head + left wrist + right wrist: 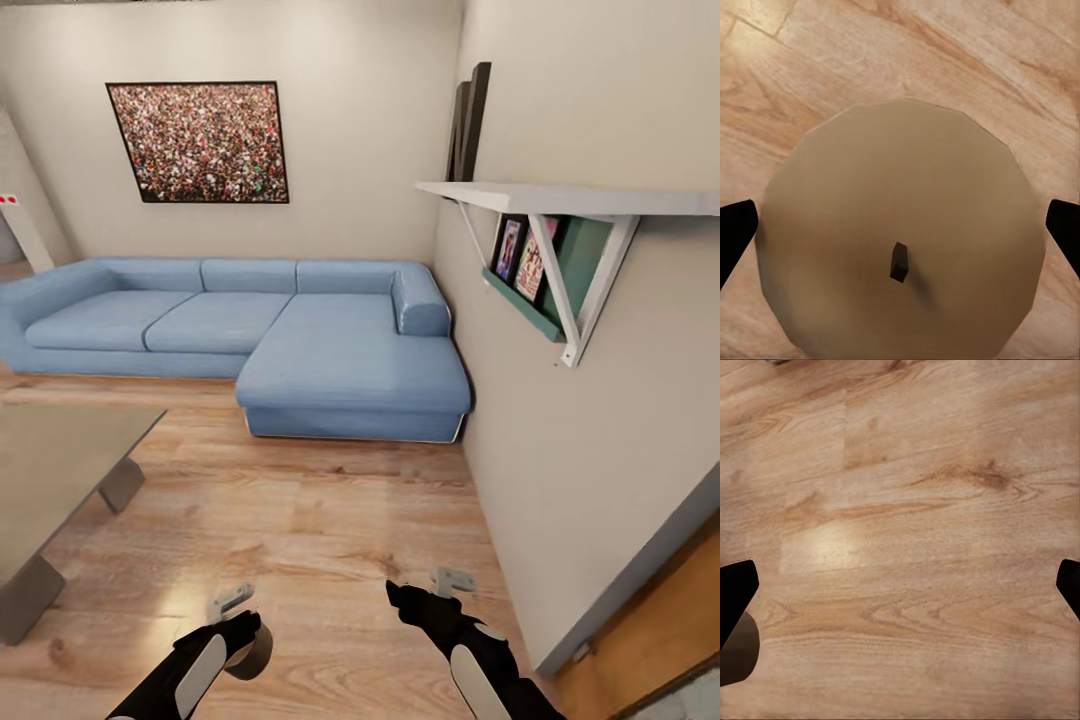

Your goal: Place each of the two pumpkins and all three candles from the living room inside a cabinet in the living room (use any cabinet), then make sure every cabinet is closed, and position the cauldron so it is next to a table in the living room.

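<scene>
Between the left hand's (pixel 900 225) spread fingers sits a candle (pixel 900 240), gripped. The right hand (pixel 900 585) hangs open over bare floor (pixel 907 510). Likely step: carrying the candle; next, find the cabinet.

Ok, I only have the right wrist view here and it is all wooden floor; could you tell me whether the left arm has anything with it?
Observer: Yes. A candle sits between the fingers of the left gripper, wick end towards the wrist camera. The fingers are pressing on it.
Operator: Thank you. Is there any furniture near us?
Observer: The coffee table stands ahead on the robot's left, its grey top bare in the part the head view shows.
Operator: And what is further on?
Observer: A blue corner sofa against the far wall, in the head view.
</scene>
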{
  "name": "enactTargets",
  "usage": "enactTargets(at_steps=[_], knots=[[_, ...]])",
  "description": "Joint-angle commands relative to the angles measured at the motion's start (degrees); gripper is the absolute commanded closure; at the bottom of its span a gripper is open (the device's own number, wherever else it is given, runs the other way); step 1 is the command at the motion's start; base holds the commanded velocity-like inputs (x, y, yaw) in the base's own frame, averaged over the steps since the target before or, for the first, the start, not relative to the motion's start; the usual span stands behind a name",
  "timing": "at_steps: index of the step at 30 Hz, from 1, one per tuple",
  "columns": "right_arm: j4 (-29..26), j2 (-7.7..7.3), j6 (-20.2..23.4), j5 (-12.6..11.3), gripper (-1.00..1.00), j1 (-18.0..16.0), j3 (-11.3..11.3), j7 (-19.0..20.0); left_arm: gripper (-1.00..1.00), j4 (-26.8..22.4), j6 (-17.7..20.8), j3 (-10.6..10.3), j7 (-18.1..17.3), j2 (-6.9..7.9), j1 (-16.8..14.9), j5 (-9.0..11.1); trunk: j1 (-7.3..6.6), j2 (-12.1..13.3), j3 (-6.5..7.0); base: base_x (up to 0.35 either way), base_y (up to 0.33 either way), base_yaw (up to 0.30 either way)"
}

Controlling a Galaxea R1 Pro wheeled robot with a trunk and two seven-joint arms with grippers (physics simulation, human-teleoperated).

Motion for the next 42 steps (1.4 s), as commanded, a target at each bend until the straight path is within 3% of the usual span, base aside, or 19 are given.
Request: enactTargets(at_steps=[1,42], knots=[[-0.09,-0.01,0.12,-0.51,-1.0,-0.04,0.09,-0.51,1.0,-0.14,0.16,-0.48,0.53,0.07,-0.02,0.5,-0.04,-0.03,-0.05,-0.312,0.0,0.0],[1.05,0.16,0.12,-0.23,-1.0,-0.04,0.18,-0.51,1.0,-0.13,0.16,-0.48,0.53,0.07,-0.02,0.5,-0.04,-0.03,-0.05,-0.31,0.0,0.012]])
